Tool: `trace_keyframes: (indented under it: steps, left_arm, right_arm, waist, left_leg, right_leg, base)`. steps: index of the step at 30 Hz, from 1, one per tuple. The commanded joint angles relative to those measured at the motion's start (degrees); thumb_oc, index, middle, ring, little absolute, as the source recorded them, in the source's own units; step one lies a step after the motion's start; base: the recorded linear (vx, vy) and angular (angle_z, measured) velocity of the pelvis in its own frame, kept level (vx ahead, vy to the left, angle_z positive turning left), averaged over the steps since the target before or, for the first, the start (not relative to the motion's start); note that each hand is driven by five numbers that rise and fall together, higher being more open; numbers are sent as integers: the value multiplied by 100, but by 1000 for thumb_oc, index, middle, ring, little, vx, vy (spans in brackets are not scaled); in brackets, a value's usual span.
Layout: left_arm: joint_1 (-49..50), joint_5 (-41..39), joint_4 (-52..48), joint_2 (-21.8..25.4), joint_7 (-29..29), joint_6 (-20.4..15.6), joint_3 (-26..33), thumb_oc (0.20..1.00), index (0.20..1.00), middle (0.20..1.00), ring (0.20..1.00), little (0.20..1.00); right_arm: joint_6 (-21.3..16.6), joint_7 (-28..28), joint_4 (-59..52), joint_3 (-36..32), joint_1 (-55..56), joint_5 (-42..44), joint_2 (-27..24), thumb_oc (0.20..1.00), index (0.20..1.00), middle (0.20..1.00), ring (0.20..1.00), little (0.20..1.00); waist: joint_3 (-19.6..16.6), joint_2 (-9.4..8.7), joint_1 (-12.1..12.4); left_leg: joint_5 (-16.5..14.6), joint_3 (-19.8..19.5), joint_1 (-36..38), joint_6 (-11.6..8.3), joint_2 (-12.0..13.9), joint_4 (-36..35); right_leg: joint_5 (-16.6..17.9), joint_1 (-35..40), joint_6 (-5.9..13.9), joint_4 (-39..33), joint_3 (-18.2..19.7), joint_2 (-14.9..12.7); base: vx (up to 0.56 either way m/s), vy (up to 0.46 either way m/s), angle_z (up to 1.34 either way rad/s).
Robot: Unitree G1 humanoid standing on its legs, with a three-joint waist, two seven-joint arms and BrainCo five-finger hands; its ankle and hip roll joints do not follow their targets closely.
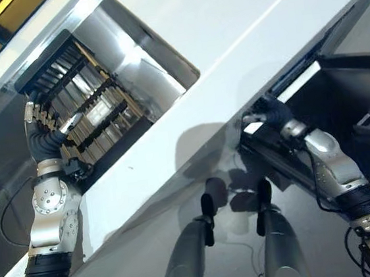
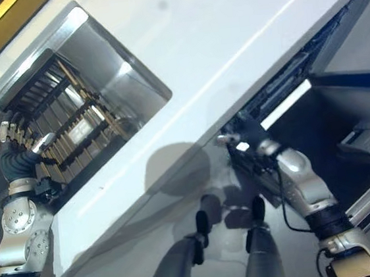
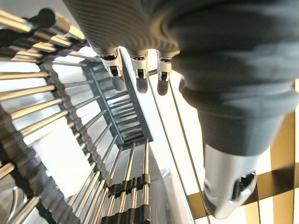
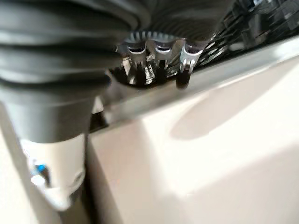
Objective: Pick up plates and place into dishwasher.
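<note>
- No plate could be made out; the left hand (image 1: 44, 137) was up at the rim of the dish rack (image 1: 91, 99) that sat in the steel sink (image 1: 141, 67), set into the white counter (image 1: 245, 19).
- Seen from the left wrist, that hand's fingers (image 3: 138, 74) hung fairly straight over the rack's metal tines (image 3: 56, 116), thumb apart, holding nothing.
- A small pale rectangular thing (image 1: 98, 112) lay among the tines, just beside the left hand; what it was could not be told.
- Over on the other side, the right hand (image 1: 266, 111) reached to the edge of the open dishwasher (image 1: 339, 96) below the counter.
- Its fingers (image 4: 184, 70) were spread open at a metal edge (image 4: 210, 74) at the counter's pale front, not gripping it.
</note>
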Motion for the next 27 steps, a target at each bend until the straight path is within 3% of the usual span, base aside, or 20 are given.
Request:
trace_keyframes:
  steps: [1, 9, 16, 20, 27]
  left_arm:
    - [645, 199, 465, -199, -120, -158, -520, 1000, 1000, 1000, 1000, 1000]
    - [878, 488, 646, -421, -400, -151, -361, 1000, 1000, 1000, 1000, 1000]
    - [1247, 682, 821, -709, -671, -161, -128, 1000, 1000, 1000, 1000, 1000]
    - [1394, 749, 923, -777, -853, -220, 65, 1000, 1000, 1000, 1000, 1000]
    - [1597, 755, 873, -724, -1149, -213, 500, 1000, 1000, 1000, 1000, 1000]
  right_arm:
    - [-659, 340, -1038, -173, -559, 217, 549, 1000, 1000, 1000, 1000, 1000]
    - [-818, 220, -975, -613, 475, -71, 618, 1000, 1000, 1000, 1000, 1000]
    - [-931, 365, -1057, -1220, 1629, -243, 523, 1000, 1000, 1000, 1000, 1000]
    - [-886, 103, -1068, -1571, 2012, -673, 430, 1000, 1000, 1000, 1000, 1000]
    - [-620, -875, -1119, -2316, 2769, -1362, 225, 1000, 1000, 1000, 1000, 1000]
  waist:
    - [-375, -543, 331]
    - [-1150, -845, 270]
    - [-1865, -999, 116]
    - [-2040, -1069, -10]
    - [-2224, -1150, -290]
  left_leg:
    - [21, 52, -294, 334, -299, -102]
    - [-114, 198, 488, 358, -298, -506]
    - [-224, 377, 1225, 403, -240, -853]
    - [-290, 464, 1552, 415, -217, -993]
    - [-475, 640, 1948, 470, -200, -1042]
  right_leg:
    - [-375, 440, 165, -456, -195, 39]
    - [-290, 1277, 247, -1046, -143, 28]
    - [-375, 1840, 325, -1173, -37, 50]
    - [-421, 2045, 374, -1157, 47, 64]
    - [-484, 2238, 430, -1067, 283, 123]
  base:
    - [19, 2, 8]
    - [46, 22, 2]
    - [91, 58, -2]
    - [43, 27, -4]
    - [9, 7, -13]
